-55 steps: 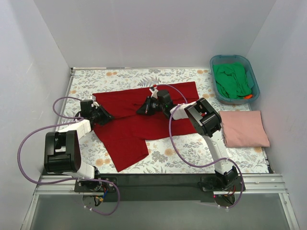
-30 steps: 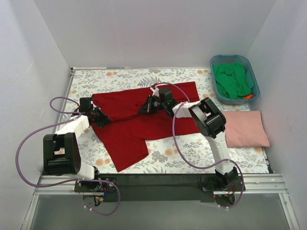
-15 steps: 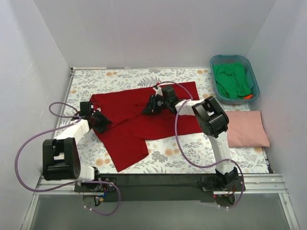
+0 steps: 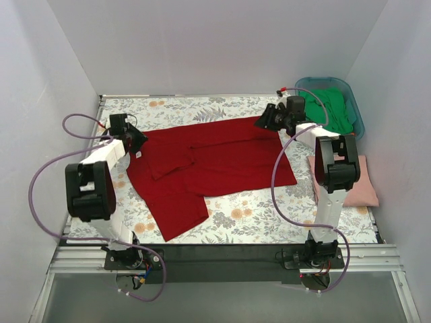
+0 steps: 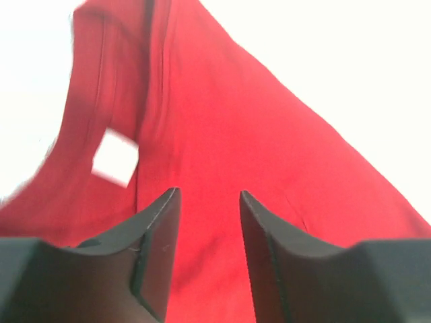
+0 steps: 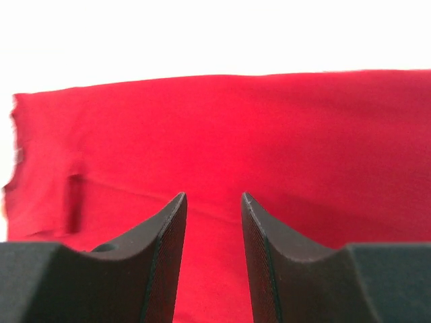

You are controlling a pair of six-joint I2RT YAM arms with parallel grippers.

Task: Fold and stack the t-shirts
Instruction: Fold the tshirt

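The deep red t-shirt (image 4: 215, 158) lies spread on the floral table cover, one part reaching toward the near left. My left gripper (image 4: 135, 140) is at the shirt's far left corner, jaws parted over red cloth (image 5: 222, 134), beside the white neck label (image 5: 114, 158). My right gripper (image 4: 264, 122) is at the shirt's far right corner, jaws parted over red cloth (image 6: 269, 134). Neither grips anything. The pale pink t-shirt (image 4: 361, 183) lies folded at the right, partly behind the right arm. The green t-shirt (image 4: 326, 111) sits bunched in the tub.
The teal plastic tub (image 4: 355, 108) stands at the back right corner, just right of the right gripper. White walls close off the left, back and right. The floral cover (image 4: 262, 215) shows in front of the red shirt.
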